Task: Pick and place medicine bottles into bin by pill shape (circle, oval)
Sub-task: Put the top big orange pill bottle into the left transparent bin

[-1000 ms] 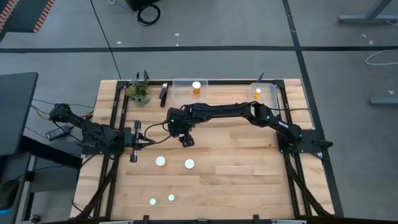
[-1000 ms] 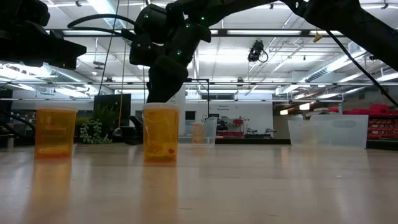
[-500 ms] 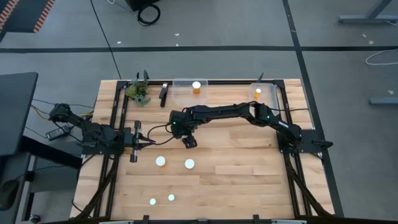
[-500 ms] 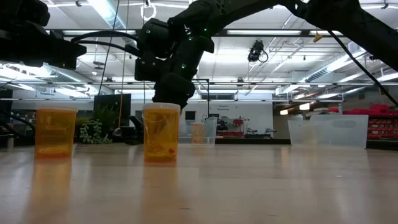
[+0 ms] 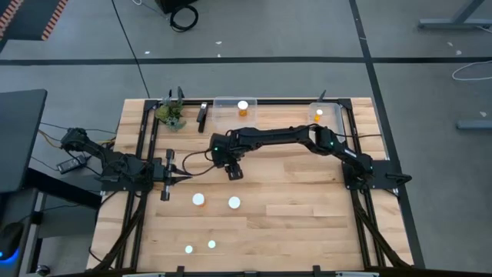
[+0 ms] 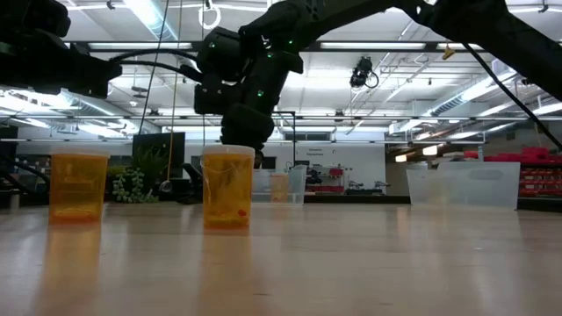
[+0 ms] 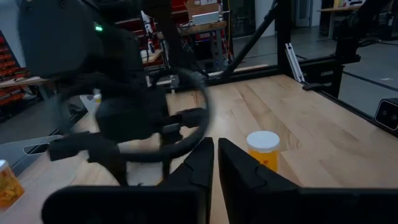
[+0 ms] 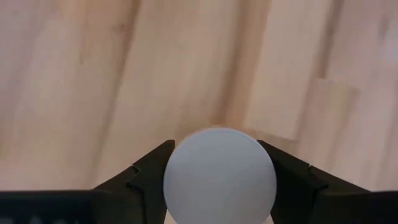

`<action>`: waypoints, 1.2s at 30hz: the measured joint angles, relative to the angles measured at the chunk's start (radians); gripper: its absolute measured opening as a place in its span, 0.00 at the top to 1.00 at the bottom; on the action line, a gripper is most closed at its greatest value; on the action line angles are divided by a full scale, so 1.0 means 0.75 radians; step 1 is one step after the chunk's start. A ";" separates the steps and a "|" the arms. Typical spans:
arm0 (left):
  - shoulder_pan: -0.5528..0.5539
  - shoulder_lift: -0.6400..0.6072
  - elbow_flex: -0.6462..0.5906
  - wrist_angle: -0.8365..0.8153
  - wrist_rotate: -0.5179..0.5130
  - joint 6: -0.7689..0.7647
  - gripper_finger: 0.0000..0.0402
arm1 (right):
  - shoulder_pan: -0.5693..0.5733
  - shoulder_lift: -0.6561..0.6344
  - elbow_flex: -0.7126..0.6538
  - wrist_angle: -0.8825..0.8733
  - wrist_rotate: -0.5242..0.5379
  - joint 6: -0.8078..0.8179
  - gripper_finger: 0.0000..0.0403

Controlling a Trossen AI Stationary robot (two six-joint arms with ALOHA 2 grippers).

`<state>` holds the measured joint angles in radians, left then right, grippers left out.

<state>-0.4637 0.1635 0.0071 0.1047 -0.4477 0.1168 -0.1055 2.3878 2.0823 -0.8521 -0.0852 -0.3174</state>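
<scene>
Right claw [image 5: 233, 172] reaches far across the pale wooden desk [image 5: 307, 208] toward its left half, and its wrist view shows both dark fingers [image 8: 146, 174] pressed against the sides of a round white cap [image 8: 219, 174], so it is clamped on a bottle [image 8: 219, 180] above bare planks. Left claw [image 5: 164, 187] waits at the left edge of the desk, its fingers [image 7: 202, 165] nearly together with only a thin slit between them. Grey floor crossed by dark tape lines surrounds the desk, and the low view looks into a large hall with long ceiling lights. Along the far edge sit two clear bins: the middle bin [image 5: 231, 104] holds one orange bottle [image 5: 243, 107], and the right bin [image 5: 329, 108] holds another [image 5: 318, 115]. A small green plant [image 5: 171, 114] stands at the far left corner. Four white caps show on the near half: two larger ones [image 5: 198, 200] [image 5: 234, 203] on standing bottles side by side just in front of the right claw, and two smaller ones [image 5: 189, 248] [image 5: 211, 245] near the front edge. The low view shows the orange bodies [image 6: 77, 187] [image 6: 227, 188] of the bottles, with the right arm [image 6: 246, 79] dark above them; from above, that arm hides the gripped bottle entirely. The left wrist view catches one standing bottle [image 7: 263, 149] beyond its fingers.
</scene>
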 joint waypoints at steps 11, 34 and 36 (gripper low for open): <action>0.000 0.005 0.000 -0.001 0.000 0.000 0.94 | -0.097 -0.072 0.049 -0.048 0.014 0.035 0.46; 0.000 0.026 0.000 -0.005 0.000 0.000 0.93 | -0.364 -0.184 0.050 0.030 0.074 0.010 0.46; -0.001 0.026 0.000 -0.005 0.000 0.000 0.92 | -0.394 -0.184 0.050 0.027 0.074 0.019 0.46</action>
<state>-0.4641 0.1833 0.0071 0.1009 -0.4477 0.1165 -0.4007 2.2501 2.1197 -0.8317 -0.0299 -0.3031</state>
